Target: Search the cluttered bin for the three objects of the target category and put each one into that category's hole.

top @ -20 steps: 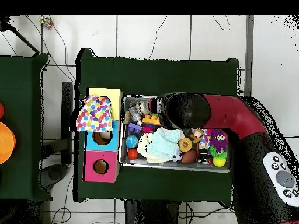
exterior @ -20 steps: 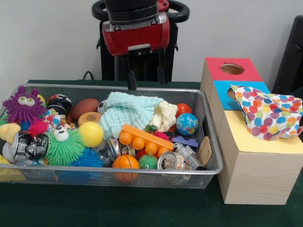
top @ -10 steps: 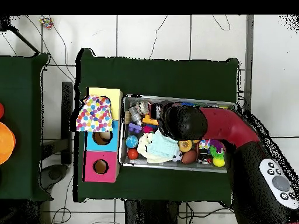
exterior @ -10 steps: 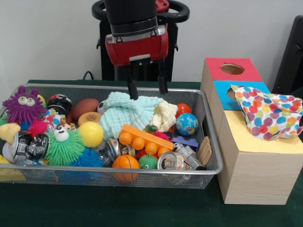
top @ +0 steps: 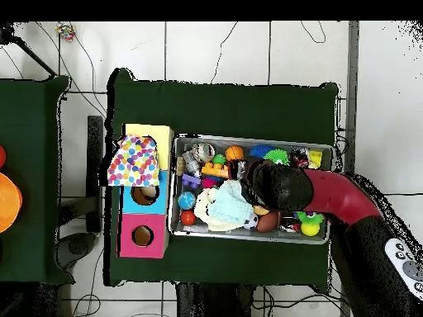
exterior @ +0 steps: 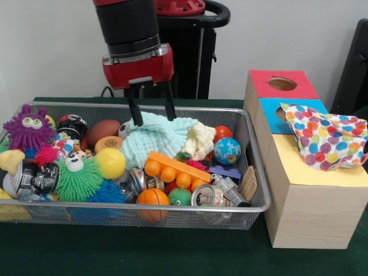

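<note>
Nearest the front rim of the wire bin (exterior: 253, 208), a crushed drink can (exterior: 208, 196) lies on its side next to a small orange basketball (exterior: 152, 198), with an orange toy block (exterior: 175, 167) just behind them.

Toward the middle of the bin sits the likely target, a mint-green washcloth (exterior: 155, 140), bunched against a cream cloth (exterior: 201, 140) on its right-hand side in the front view. It looks light, soft and limp, so it should crumple and drape when lifted. A pinch on a raised fold near its top seems the best hold. Its heap runs roughly along the bin's length, with no clear pointing end.

The gripper (exterior: 152, 111) hovers over the washcloth's far-left part, fingers (exterior: 134, 114) spread apart and holding nothing.

Beyond the bin's right end, the sorting box (exterior: 305, 207) carries a spotted cloth (exterior: 326, 138) draped over its yellow section.
</note>
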Robot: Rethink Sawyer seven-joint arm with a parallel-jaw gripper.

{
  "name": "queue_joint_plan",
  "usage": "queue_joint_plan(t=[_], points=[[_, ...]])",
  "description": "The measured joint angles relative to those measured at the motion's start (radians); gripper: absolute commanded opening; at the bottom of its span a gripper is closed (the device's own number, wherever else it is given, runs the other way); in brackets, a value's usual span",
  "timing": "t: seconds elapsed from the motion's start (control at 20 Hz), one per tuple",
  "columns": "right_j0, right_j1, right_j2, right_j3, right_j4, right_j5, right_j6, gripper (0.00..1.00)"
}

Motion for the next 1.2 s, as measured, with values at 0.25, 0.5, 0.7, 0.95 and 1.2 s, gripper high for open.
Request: queue_joint_plan(t=[0.25,0.5,0.7,0.95,1.2], points=[[-0.056,0.007,0.002,0.006,-0.002,0.0,0.0,1.0],[-0.123,-0.023,0.022,0.053,-0.002,0.0,0.0,1.0],[-0.194,-0.057,0.059,0.119,-0.002,-0.002,0.0,1.0],[-0.29,-0.14,0.117,0.227,0.01,-0.003,0.0,1.0],[-0.344,-0.242,0.16,0.318,0.033,-0.002,0.0,1.0]])
